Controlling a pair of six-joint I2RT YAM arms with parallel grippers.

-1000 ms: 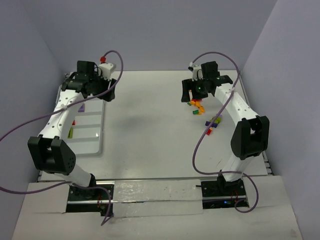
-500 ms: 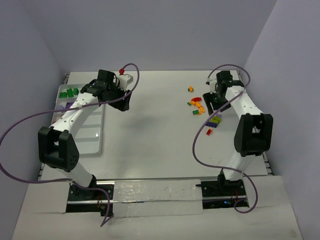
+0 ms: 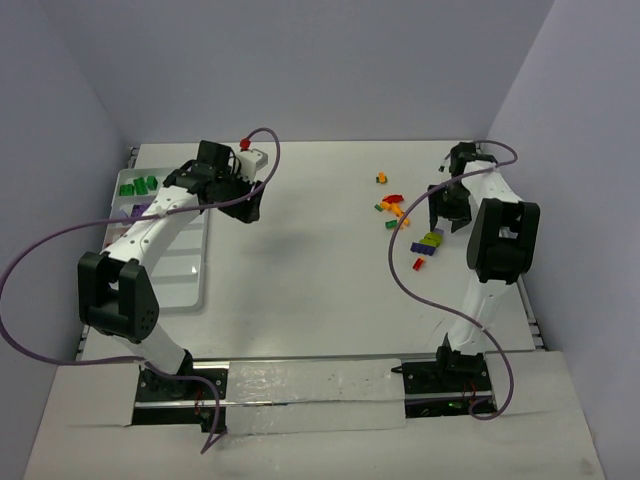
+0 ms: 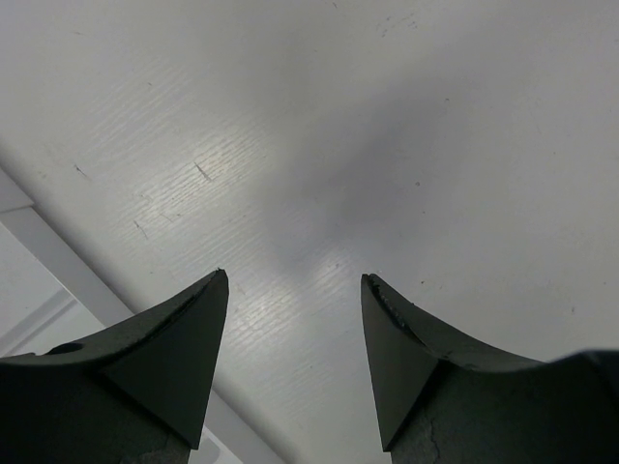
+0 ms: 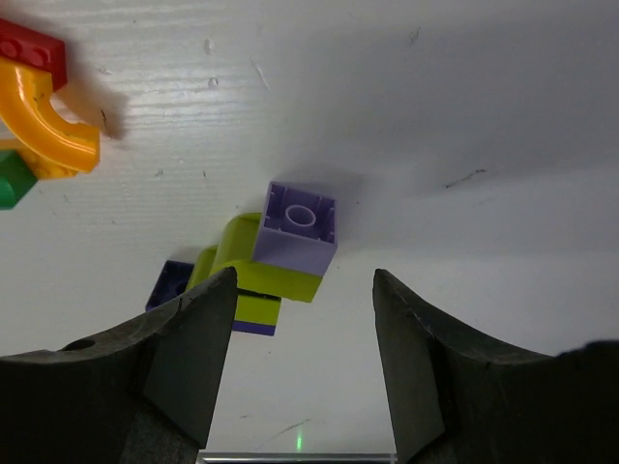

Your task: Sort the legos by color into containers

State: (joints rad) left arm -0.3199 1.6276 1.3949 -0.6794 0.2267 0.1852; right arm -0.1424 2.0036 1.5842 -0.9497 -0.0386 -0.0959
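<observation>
Loose legos lie on the right of the table: an orange one, a red and orange group, a lime one, a purple and lime cluster and a small red one. My right gripper hangs open just right of that cluster. In the right wrist view the purple brick sits on a lime brick just ahead of the open right gripper. The white tray at the left holds green legos. My left gripper is open and empty over bare table.
A curved orange piece, a red brick and a green one lie left of the right gripper. The tray's rim shows at the lower left of the left wrist view. Purple cables loop off both arms.
My left gripper swung from over the tray's far end to the right, onto bare table. My right gripper moved right and nearer, off the orange pile toward the purple and lime cluster, its jaws narrowing.
</observation>
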